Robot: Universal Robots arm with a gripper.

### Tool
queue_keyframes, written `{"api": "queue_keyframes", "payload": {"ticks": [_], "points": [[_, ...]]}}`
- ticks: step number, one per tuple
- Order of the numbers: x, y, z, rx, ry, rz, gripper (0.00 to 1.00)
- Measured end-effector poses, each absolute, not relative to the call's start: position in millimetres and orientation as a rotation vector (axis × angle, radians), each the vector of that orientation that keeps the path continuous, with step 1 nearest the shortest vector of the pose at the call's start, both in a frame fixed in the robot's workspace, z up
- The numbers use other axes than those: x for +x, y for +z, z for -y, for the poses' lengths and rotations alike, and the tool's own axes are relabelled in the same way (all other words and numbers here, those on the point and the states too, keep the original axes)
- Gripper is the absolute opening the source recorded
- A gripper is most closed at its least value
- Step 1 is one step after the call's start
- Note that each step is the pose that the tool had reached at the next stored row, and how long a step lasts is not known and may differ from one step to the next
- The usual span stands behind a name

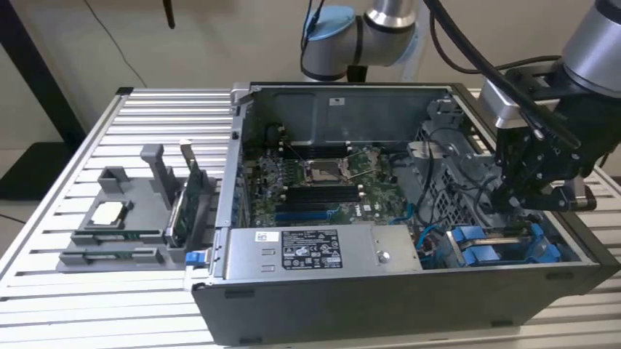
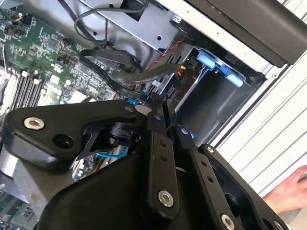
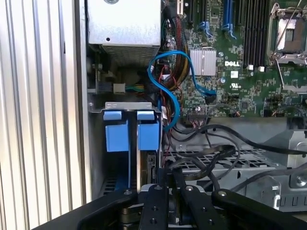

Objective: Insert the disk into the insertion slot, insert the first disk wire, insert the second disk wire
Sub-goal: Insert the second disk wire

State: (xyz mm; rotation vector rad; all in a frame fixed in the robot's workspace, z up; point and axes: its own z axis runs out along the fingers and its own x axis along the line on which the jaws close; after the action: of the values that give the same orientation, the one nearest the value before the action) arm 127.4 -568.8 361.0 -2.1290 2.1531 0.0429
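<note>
Disk (image 3: 149, 167): stands on edge in the slot (image 3: 115, 136), at the case's corner near the exterior view's right. Shows in the first wrist view as a thin grey edge just beside the slot's blue tabs, running down under the gripper (image 3: 169, 184). Lies in the exterior view (image 1: 505, 234) between the blue rails of the slot (image 1: 470, 247), directly below the gripper (image 1: 513, 211).

Gripper: hangs over the slot, fingers pressed close together at the disk's upper edge in both wrist views (image 2: 157, 111). Cannot tell whether anything is pinched between them.

Slot, in the second wrist view (image 2: 211, 62): dark grey walls, two blue tabs at the far end, against the case's side wall.

Around the slot: blue cable (image 3: 168, 62) loops from the board (image 3: 240, 62) down toward the blue tabs. Black cables (image 3: 216, 153) drape across the perforated metal beside the gripper. Supply box (image 3: 123, 21) sits just beyond the slot, along the same case wall. In the exterior view the box (image 1: 321, 247) lies along the near wall, white sticker up, with the board (image 1: 321, 174) behind it.

Further out: case (image 1: 388, 298) lies open on a slatted table (image 1: 145, 116). Grey tray (image 1: 126, 211) with a few parts stands on the table toward the exterior view's left, apart from the case. Arm (image 1: 592, 43) reaches down from the upper right of the exterior view. Blurred hand (image 2: 288, 189) rests on the table slats outside the case.
</note>
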Motion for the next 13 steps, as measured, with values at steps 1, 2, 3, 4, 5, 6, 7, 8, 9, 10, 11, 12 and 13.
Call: {"api": "queue_keyframes", "payload": {"ticks": [1, 2, 3, 4, 5, 6, 7, 8, 9, 10, 11, 12, 13], "points": [[127.3, 360.2, 568.8, -2.127, 0.038, -2.151, 0.16], [127.2, 359.3, 568.8, -2.125, 0.033, -2.148, 0.16], [127.1, 358.6, 568.8, -2.123, 0.029, -2.146, 0.16], [127.0, 357.9, 568.8, -2.121, 0.025, -2.144, 0.16], [127.0, 357.3, 568.8, -2.12, 0.02, -2.141, 0.16], [126.9, 356.6, 568.8, -2.118, 0.015, -2.139, 0.16], [126.8, 355.9, 568.8, -2.116, 0.011, -2.137, 0.16], [126.8, 355.4, 568.8, -2.115, 0.008, -2.135, 0.16], [126.9, 355.4, 568.8, -2.114, 0.007, -2.135, 0.16], [126.9, 355.4, 568.8, -2.115, 0.007, -2.135, 0.16], [126.9, 355.4, 568.8, -2.115, 0.007, -2.135, 0.16], [126.8, 355.4, 568.8, -2.114, 0.007, -2.135, 0.16], [126.8, 355.1, 568.8, -2.114, 0.007, -2.134, 0.16]]}}
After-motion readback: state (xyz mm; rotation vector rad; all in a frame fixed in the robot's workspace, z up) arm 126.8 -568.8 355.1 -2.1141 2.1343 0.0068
